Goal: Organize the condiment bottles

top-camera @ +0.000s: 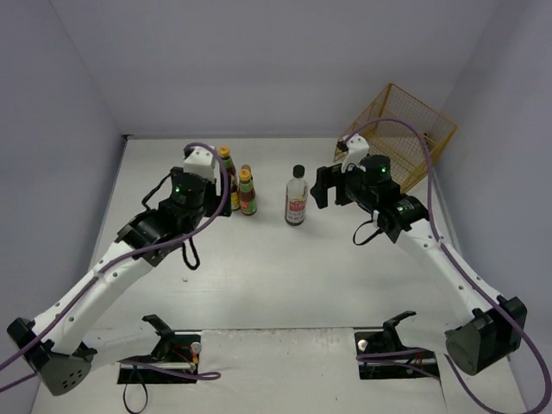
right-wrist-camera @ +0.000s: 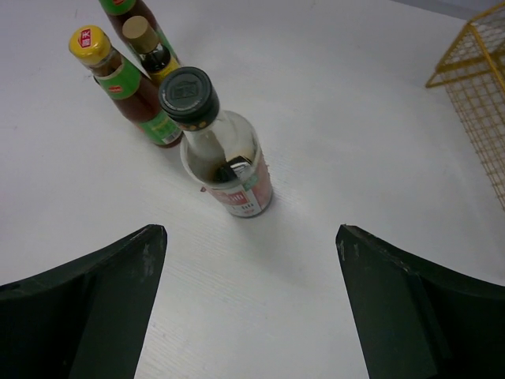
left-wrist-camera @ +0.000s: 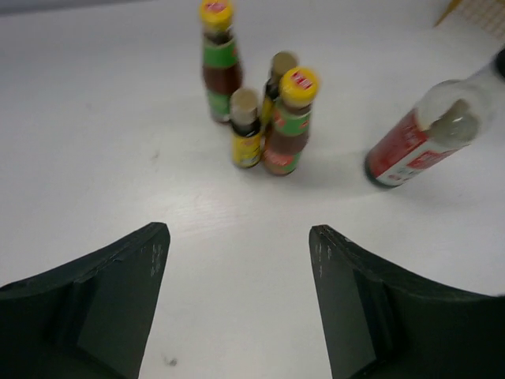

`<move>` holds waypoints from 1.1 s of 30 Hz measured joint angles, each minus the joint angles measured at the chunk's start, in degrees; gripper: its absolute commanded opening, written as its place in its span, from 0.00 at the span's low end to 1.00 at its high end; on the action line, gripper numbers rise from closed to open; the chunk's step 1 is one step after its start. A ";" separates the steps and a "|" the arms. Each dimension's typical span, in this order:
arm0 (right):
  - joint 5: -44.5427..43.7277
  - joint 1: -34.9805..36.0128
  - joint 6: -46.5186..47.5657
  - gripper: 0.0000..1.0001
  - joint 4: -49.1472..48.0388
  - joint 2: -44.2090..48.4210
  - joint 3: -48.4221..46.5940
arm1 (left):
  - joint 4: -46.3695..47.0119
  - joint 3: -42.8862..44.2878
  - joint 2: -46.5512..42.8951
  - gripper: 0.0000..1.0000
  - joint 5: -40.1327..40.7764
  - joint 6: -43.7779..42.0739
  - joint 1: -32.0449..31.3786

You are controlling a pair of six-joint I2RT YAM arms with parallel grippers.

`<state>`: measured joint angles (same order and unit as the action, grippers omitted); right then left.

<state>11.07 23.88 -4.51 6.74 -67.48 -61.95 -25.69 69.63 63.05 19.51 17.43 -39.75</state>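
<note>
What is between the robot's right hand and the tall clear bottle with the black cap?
Nothing. In the right wrist view, only bare white table lies between the right hand and the tall clear black-capped bottle.

Clear glass bottle point(right-wrist-camera: 229, 162) with paper label, yellow wire basket point(top-camera: 405, 134), matt white table point(top-camera: 285, 276)

bottle cluster point(top-camera: 247, 194): far-middle of the table point(top-camera: 285, 285), bit left
lone bottle point(top-camera: 297, 200): just right of it, apart
basket point(top-camera: 404, 129): far right corner
</note>
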 measured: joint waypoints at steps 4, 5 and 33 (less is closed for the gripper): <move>-0.07 2.84 -0.02 0.95 -3.82 -4.57 -0.48 | -7.61 -5.27 -6.75 0.71 1.49 3.30 4.94; -0.09 3.45 -0.04 0.95 -4.76 -5.66 -0.68 | -9.42 -6.49 -8.11 0.71 1.62 4.00 6.21; -2.05 6.34 0.04 0.53 -23.17 -20.44 -1.90 | -22.16 -13.00 -18.80 0.71 4.42 9.42 10.19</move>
<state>9.02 30.22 -4.47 -16.43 -87.92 -63.86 -47.86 56.62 44.25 23.92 26.85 -29.56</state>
